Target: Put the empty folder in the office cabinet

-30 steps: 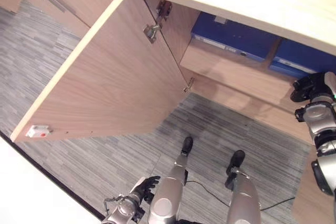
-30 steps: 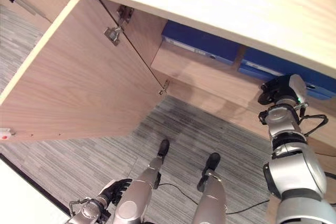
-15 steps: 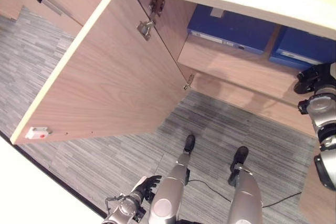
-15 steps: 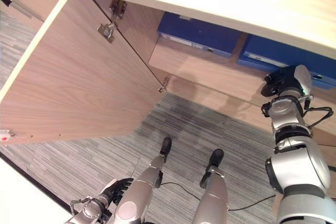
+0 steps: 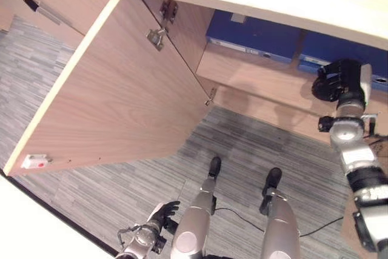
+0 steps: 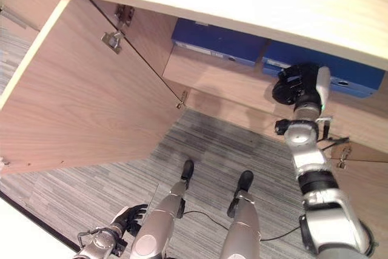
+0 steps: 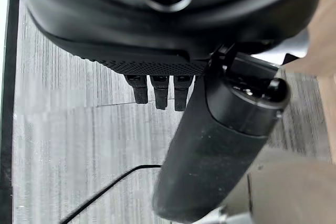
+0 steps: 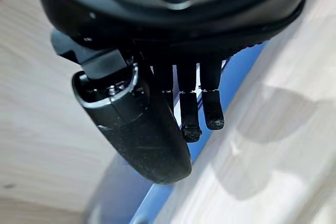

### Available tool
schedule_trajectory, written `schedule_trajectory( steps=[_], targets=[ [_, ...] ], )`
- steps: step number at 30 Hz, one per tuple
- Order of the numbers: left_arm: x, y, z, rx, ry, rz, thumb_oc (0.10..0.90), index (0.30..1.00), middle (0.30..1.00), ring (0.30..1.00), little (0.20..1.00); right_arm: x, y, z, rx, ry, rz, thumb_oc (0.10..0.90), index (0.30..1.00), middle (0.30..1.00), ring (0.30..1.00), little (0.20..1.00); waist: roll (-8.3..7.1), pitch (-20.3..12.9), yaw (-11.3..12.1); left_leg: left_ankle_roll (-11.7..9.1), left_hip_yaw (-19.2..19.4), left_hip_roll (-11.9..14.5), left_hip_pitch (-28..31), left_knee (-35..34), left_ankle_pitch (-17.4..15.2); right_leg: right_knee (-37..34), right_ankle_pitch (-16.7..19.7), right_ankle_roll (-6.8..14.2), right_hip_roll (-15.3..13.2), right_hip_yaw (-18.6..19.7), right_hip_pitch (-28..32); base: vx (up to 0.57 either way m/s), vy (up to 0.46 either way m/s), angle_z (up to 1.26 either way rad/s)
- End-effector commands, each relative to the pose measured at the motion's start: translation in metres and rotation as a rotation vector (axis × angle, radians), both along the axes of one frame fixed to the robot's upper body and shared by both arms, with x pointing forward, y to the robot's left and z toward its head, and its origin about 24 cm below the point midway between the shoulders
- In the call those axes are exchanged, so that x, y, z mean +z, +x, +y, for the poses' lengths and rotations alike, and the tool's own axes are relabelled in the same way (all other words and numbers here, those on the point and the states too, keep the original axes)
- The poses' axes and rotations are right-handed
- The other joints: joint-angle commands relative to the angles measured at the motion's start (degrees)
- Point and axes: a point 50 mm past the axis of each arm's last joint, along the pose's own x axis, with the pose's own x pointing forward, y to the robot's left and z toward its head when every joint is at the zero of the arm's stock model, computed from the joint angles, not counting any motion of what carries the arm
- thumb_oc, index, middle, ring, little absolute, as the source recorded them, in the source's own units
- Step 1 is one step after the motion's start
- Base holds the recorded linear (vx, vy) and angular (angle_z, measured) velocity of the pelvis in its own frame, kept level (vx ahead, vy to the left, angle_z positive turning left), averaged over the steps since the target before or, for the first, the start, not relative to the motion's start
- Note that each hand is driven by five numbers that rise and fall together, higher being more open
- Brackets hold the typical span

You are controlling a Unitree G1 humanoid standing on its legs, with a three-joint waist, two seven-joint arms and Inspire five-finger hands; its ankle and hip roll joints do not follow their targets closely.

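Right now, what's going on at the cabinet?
The cabinet door stands wide open, and two blue folders lie side by side on the shelf inside. The right hand is up at the shelf's front edge by the right-hand folder, fingers closed but gripping nothing. The left hand hangs low over the carpet, open and empty.

Cabinet shelf [image 5: 254,74] bears two blue folders [image 5: 254,31].
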Motion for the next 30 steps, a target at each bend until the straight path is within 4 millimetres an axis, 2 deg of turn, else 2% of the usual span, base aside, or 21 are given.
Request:
schedule_trajectory(
  steps=[1,5,6,10,19,24,26,27,28,30],
  targets=[
    [-0.005,-0.005,-0.005,0.020,-0.015,0.011,0.800,0.900,0.900,0.900,0.900,-0.004,-0.019,0.013,0.079,-0.025,-0.092,0.400,0.300,0.300,0.300,0.300,-3.79,-6.9,-1.1,-1.5,-1.4,2.8,0.7,-0.5,-6.0,3.0,-6.7,3.9,-1.7,2.5,1.7,0.00,0.000,0.00],
    [-0.006,-0.007,-0.002,0.028,-0.003,0.021,0.800,0.900,0.900,0.900,0.900,-0.025,-0.030,0.026,0.151,-0.040,-0.024,0.400,0.300,0.300,0.300,0.300,-5.87,-7.5,-1.8,-1.5,-1.3,3.3,1.5,-0.1,-6.5,2.1,-6.4,3.9,-1.3,2.5,2.9,0.00,-0.001,-0.01],
    [-0.005,-0.007,0.001,0.036,0.002,0.024,0.800,0.900,0.900,0.900,0.900,-0.033,-0.033,0.029,0.172,-0.040,0.004,0.400,0.300,0.300,0.300,0.300,-6.80,-7.8,-2.1,-1.6,-1.1,3.4,1.8,0.4,-6.8,1.7,-6.2,3.9,-1.2,2.4,3.7,-0.01,-0.008,-0.04],
    [-0.005,-0.005,0.003,0.053,0.004,0.023,0.800,0.900,0.900,0.900,0.900,-0.042,-0.034,0.033,0.188,-0.009,0.035,0.400,0.300,0.300,0.300,0.300,-8.04,-8.1,-2.3,-1.6,-1.1,3.6,1.9,1.1,-7.2,1.0,-5.9,3.9,-1.1,2.4,4.5,0.00,-0.009,-0.06],
    [-0.004,-0.006,0.008,0.053,0.020,0.022,0.800,0.900,0.900,0.900,0.900,-0.047,-0.022,0.034,0.160,-0.056,0.091,0.400,0.300,0.300,0.300,0.300,-9.15,-8.5,-1.7,-1.6,-1.2,3.4,1.4,2.7,-7.6,0.3,-5.7,3.9,-0.8,2.7,5.3,0.00,0.000,-0.01],
    [-0.007,-0.013,0.009,0.028,0.034,0.032,0.800,0.900,0.900,0.900,0.900,-0.024,-0.005,0.025,0.089,-0.218,0.060,0.400,0.300,0.300,0.300,0.300,-8.70,-8.4,-0.6,-1.7,-1.6,3.2,0.8,2.7,-7.3,0.0,-5.7,3.9,-0.8,2.6,5.4,0.00,0.000,0.00],
    [-0.007,-0.016,0.010,0.011,0.042,0.034,0.800,0.900,0.900,0.900,0.900,-0.003,0.005,0.019,0.056,-0.276,0.021,0.400,0.300,0.300,0.300,0.300,-8.47,-8.0,0.2,-1.7,-1.8,3.0,0.5,2.7,-7.1,0.0,-5.6,3.8,-0.8,2.4,5.3,-0.02,-0.001,0.00],
    [-0.007,-0.016,0.010,0.012,0.042,0.033,0.800,0.900,0.900,0.900,0.900,-0.003,0.005,0.019,0.056,-0.277,0.019,0.400,0.300,0.300,0.300,0.300,-8.44,-7.9,0.1,-1.7,-1.8,3.1,0.5,2.7,-7.1,0.0,-5.6,3.8,-0.8,2.4,5.3,-0.03,-0.005,0.03],
    [-0.007,-0.018,0.012,0.001,0.050,0.037,0.800,0.900,0.900,0.900,0.900,0.012,0.012,0.015,0.029,-0.301,-0.004,0.400,0.300,0.300,0.300,0.300,-8.39,-7.8,0.7,-1.7,-2.0,3.1,0.3,2.7,-6.9,0.0,-5.6,3.8,-0.8,2.2,5.2,-0.02,-0.004,0.05],
    [-0.008,-0.020,0.013,-0.009,0.058,0.042,0.800,0.900,0.900,0.900,0.900,0.027,0.019,0.014,0.016,-0.324,-0.033,0.400,0.300,0.300,0.300,0.300,-8.39,-7.6,1.2,-1.7,-2.1,3.0,0.2,2.7,-6.9,0.0,-5.5,3.8,-0.8,2.2,5.2,0.00,0.000,0.00]
  ],
)
